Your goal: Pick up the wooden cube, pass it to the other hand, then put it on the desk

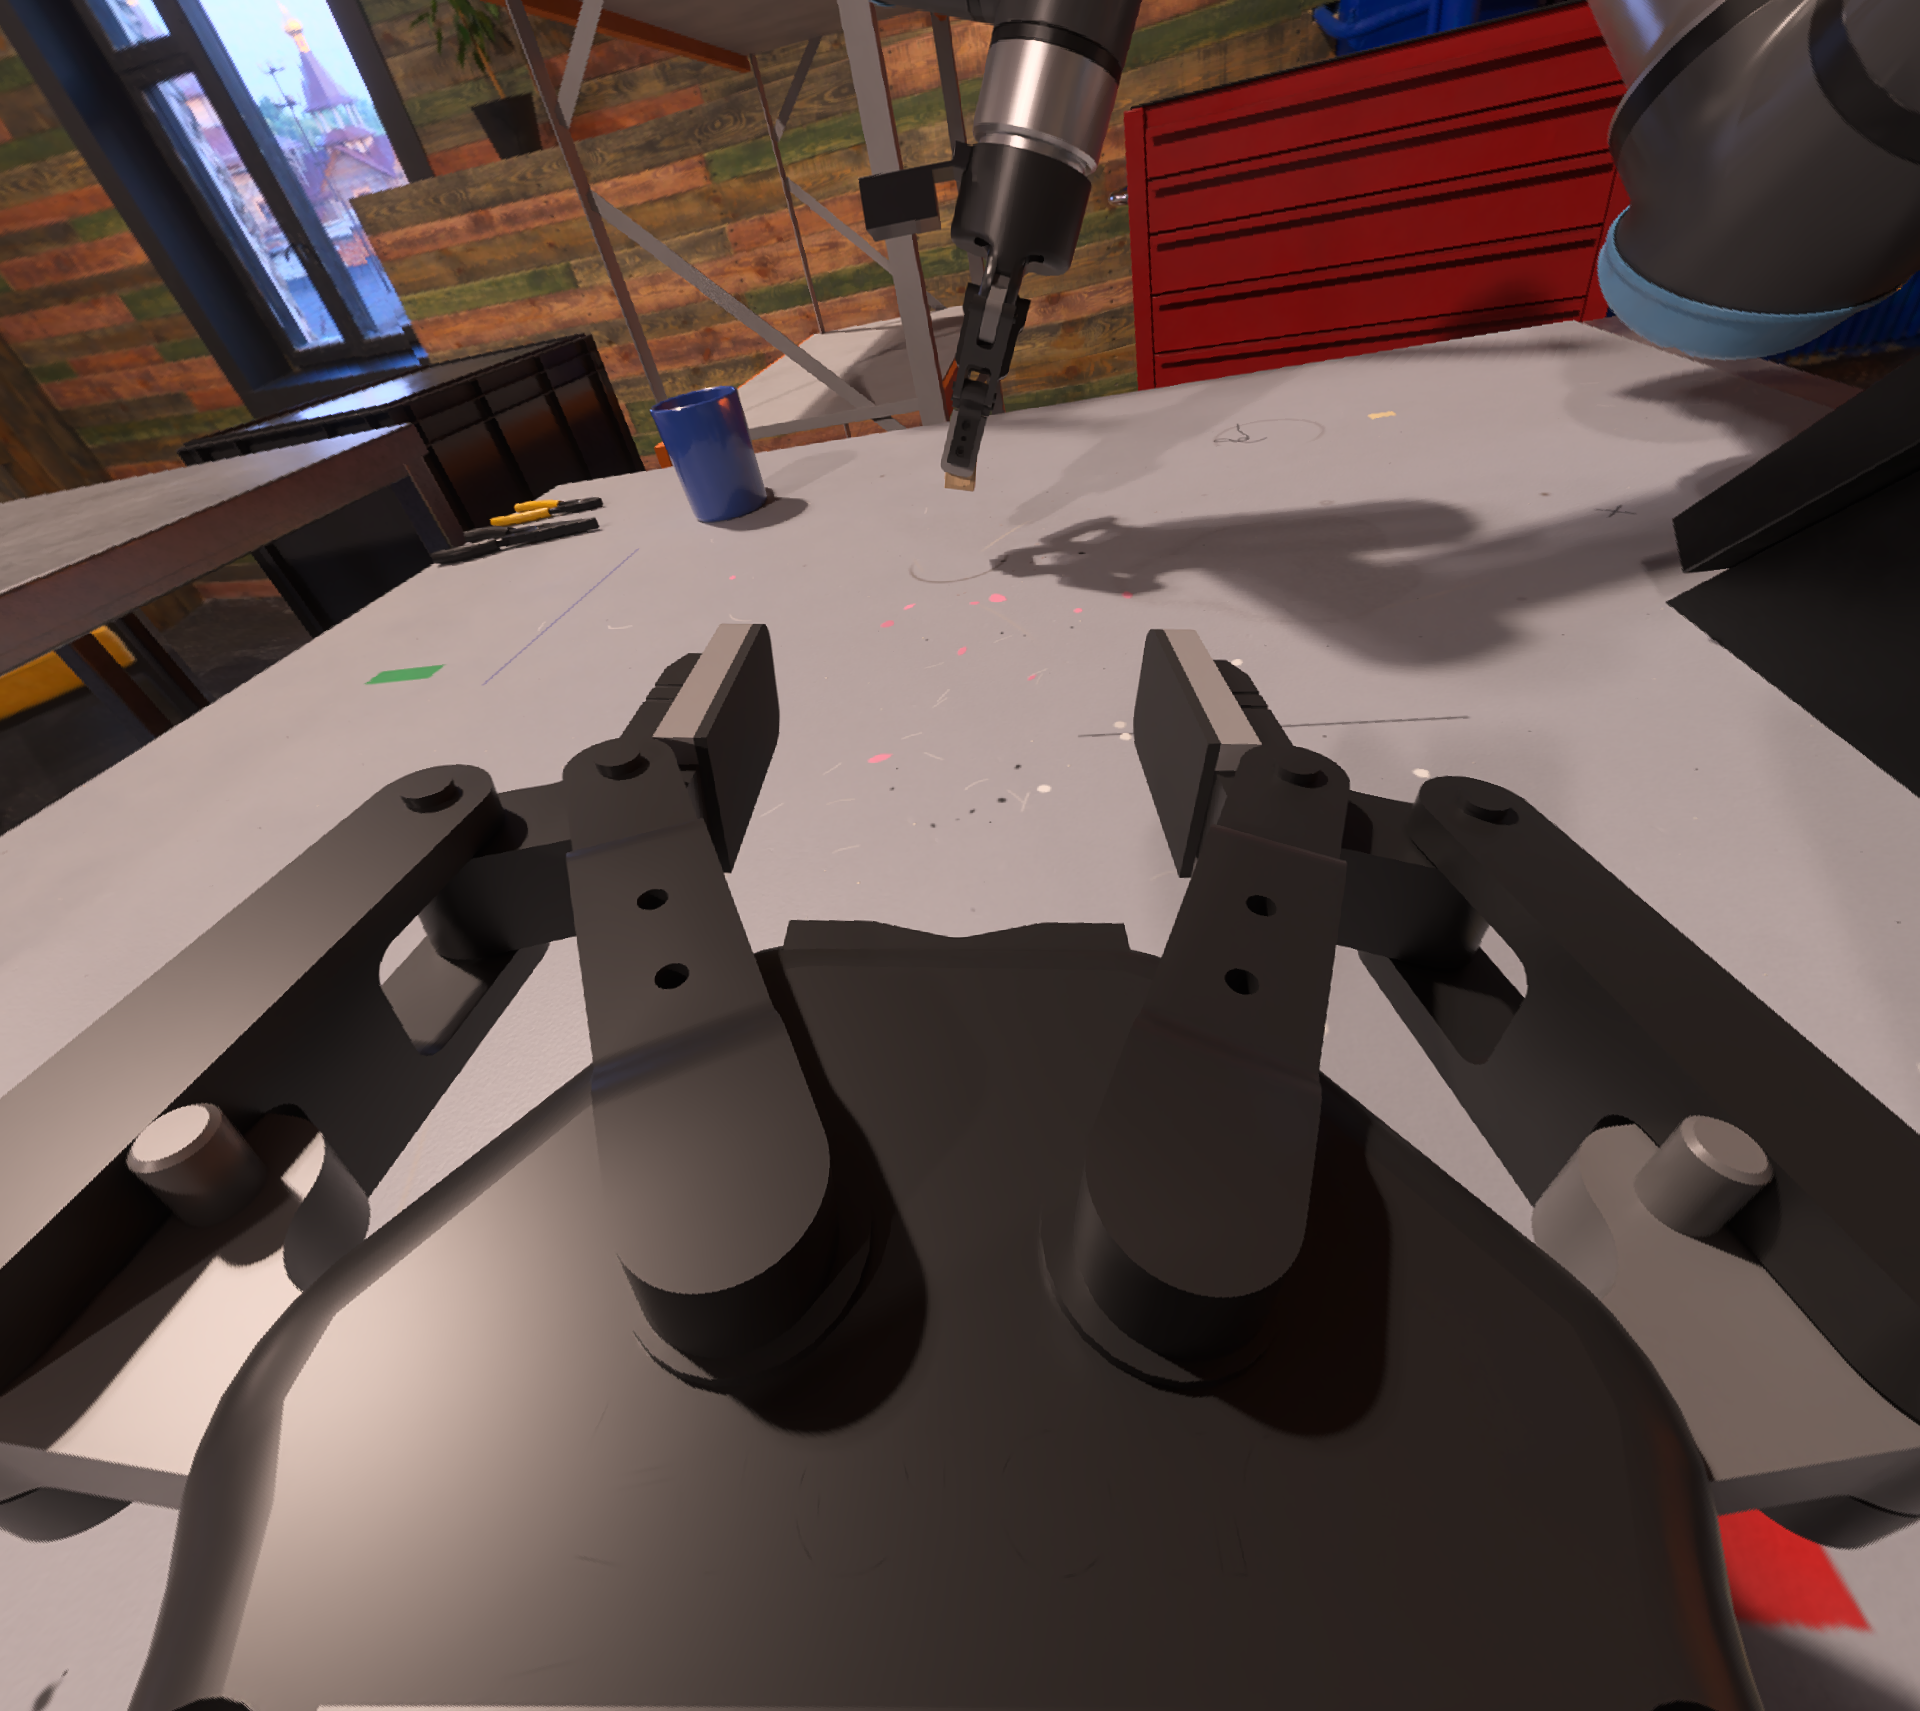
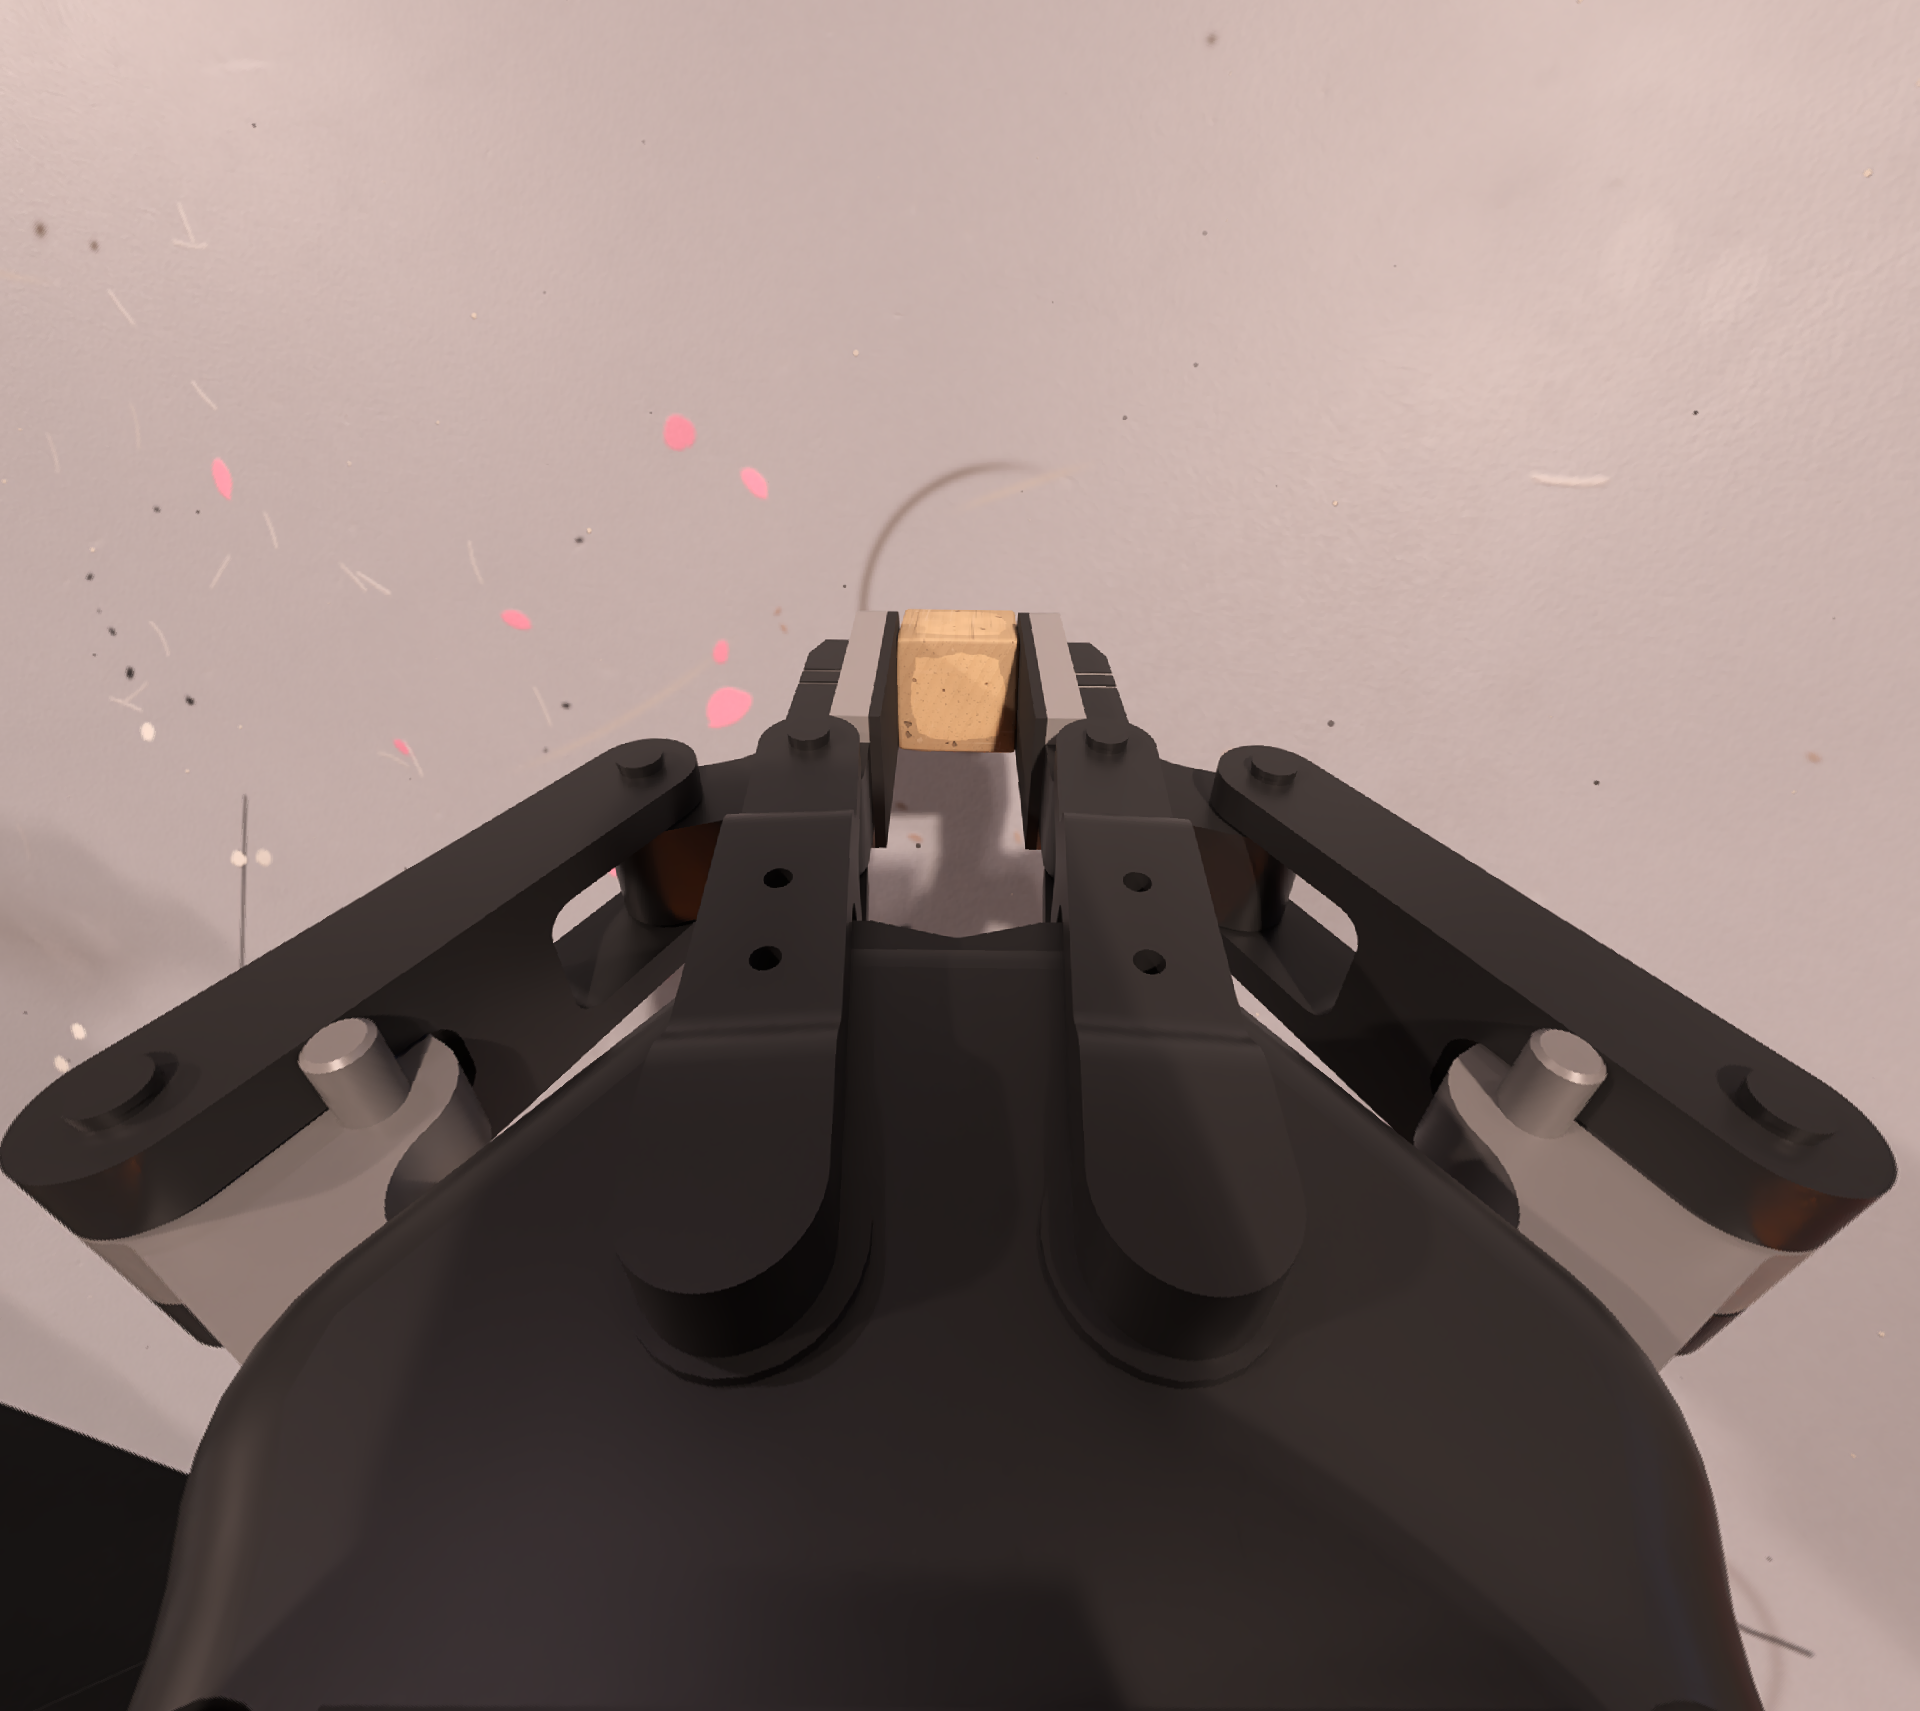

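My right gripper is shut on the small light wooden cube, gripped between its two pads, and points straight down at the grey desk, above it. In the left wrist view the same right gripper hangs from its arm over the far middle of the desk, with the cube showing as a tan sliver at its tips, a little above the surface. My left gripper is open and empty, low over the near part of the desk, well short of the cube.
A blue cup stands on the desk's far left. Yellow-handled tools lie left of it. A black block sits at the right edge. A red drawer cabinet and metal shelving stand behind the desk.
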You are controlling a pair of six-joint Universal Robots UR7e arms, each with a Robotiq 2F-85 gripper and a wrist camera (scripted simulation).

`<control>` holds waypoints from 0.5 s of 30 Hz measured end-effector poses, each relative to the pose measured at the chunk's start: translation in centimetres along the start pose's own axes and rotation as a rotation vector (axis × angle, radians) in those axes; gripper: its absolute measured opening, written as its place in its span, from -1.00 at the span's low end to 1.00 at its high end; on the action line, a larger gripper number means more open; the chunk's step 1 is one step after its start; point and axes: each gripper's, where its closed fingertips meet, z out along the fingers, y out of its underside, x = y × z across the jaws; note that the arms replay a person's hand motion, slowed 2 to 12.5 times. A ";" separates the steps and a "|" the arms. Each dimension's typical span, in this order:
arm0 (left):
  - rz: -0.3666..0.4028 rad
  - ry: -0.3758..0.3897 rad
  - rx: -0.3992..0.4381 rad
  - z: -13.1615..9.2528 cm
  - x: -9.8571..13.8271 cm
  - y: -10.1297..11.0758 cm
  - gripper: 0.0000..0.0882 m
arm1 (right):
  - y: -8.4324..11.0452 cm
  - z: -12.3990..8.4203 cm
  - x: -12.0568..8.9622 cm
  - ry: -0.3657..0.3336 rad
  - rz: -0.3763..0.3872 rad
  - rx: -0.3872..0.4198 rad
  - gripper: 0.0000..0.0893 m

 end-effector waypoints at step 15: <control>-0.003 0.020 -0.060 0.8 0.1 0.7 0.21 | 0.4 1.7 0.2 -0.038 0.014 -0.048 -0.55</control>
